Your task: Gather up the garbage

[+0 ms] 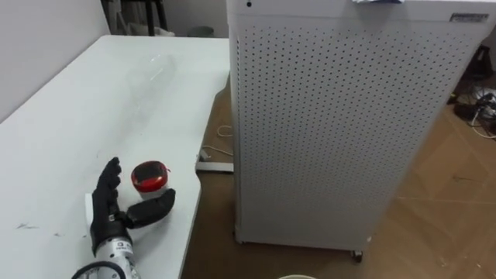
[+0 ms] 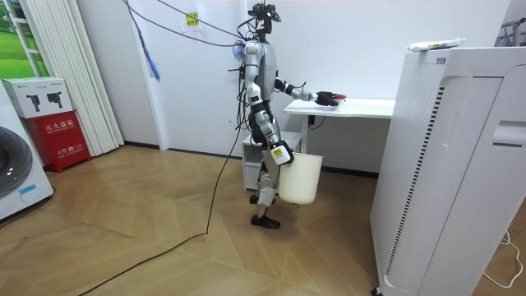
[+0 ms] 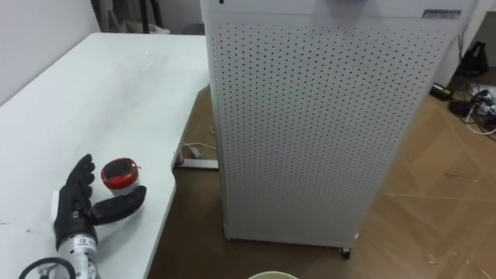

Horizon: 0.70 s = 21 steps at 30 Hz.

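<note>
A small round red piece of garbage (image 1: 149, 177) with a dark top lies on the white table (image 1: 93, 101) near its right edge. My left hand (image 1: 108, 209) rests on the table just below it, open. Its fingers are straight along the red thing's left side, the thumb is spread below it, and nothing is gripped. In the room view I stand at the table's end with the left hand (image 2: 326, 99) stretched over it. My right hand (image 2: 281, 154) hangs low at the rim of a white bucket (image 2: 300, 177) by my leg.
A tall white perforated cabinet (image 1: 341, 116) on small wheels stands close to the table's right, with a narrow strip of wooden floor (image 1: 217, 232) between them. Cables lie on the floor at the far right (image 1: 480, 108). The bucket's rim (image 1: 298, 276) shows at the bottom edge.
</note>
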{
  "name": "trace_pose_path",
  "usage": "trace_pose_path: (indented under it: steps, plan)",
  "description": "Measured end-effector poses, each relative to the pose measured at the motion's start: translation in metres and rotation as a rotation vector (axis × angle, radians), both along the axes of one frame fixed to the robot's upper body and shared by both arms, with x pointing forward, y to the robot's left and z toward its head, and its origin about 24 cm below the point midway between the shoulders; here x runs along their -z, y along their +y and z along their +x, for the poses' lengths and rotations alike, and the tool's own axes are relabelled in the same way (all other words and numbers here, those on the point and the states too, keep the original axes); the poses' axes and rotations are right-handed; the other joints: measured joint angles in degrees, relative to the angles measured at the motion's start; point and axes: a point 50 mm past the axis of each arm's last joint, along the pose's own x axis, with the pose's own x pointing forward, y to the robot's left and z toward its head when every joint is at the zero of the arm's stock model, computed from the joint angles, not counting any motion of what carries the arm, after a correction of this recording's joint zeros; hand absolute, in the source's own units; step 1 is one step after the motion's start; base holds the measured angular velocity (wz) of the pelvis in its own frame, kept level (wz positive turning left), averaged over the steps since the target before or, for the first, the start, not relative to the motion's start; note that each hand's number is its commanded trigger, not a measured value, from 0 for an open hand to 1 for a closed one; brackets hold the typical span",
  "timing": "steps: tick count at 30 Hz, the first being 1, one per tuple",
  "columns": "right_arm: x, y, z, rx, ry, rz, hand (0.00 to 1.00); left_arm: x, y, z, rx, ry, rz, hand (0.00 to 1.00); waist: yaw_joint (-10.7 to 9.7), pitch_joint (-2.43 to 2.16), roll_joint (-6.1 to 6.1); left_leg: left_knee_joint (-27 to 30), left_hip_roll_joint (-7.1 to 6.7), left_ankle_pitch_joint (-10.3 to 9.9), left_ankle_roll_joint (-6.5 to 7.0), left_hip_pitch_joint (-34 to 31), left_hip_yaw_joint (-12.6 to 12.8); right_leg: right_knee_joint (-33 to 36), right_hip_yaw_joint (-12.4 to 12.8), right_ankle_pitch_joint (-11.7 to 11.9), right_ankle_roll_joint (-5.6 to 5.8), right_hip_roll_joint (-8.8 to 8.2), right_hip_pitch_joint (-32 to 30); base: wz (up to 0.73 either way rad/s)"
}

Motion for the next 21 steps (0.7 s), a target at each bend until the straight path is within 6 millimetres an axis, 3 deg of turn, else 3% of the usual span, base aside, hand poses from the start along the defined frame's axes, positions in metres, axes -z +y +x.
trace_pose_path:
  steps: [6,13,14,17,21]
  plan:
    - [0.0,0.0,-0.001,0.003,0.002,0.0,1.0,-0.001,0.004,0.002,-0.026,0.005,0.002,1.0,-0.63,0.12,0.59,-0.5,-0.1,0.04,0.06,-0.06,0.02,-0.68,-0.03,0.34,0.09,-0.03,-0.01,0.0]
    - [0.0,0.001,-0.001,0.009,0.0,0.008,1.0,-0.002,0.003,0.005,-0.046,-0.005,-0.05,1.0,-1.62,0.24,0.41,-1.99,-0.39,0.38,0.55,0.66,0.12,-0.76,-0.13,0.3,0.16,-0.39,0.05,0.0]
    - [0.0,0.001,-0.001,0.001,0.002,0.007,1.0,-0.002,0.002,0.005,-0.049,-0.005,-0.06,1.0,-1.75,0.53,-0.05,-2.0,-0.56,0.45,0.65,0.72,0.13,-0.7,-0.19,0.25,0.24,-0.75,0.09,0.0]
    - [0.0,0.001,-0.001,0.001,0.003,0.009,1.0,-0.002,-0.005,0.01,-0.036,-0.009,-0.076,1.0,-1.75,0.66,-0.18,-2.03,-0.97,0.61,0.92,0.6,0.18,-0.77,-0.21,0.3,0.62,-0.88,0.05,0.03]
    - [0.0,0.003,0.0,-0.01,0.0,0.013,1.0,-0.005,-0.008,0.012,-0.015,-0.022,-0.08,1.0,-1.91,0.55,-0.01,-2.02,-1.1,0.8,1.26,-0.07,0.5,-1.8,-0.18,0.76,1.14,-0.97,0.01,0.05]
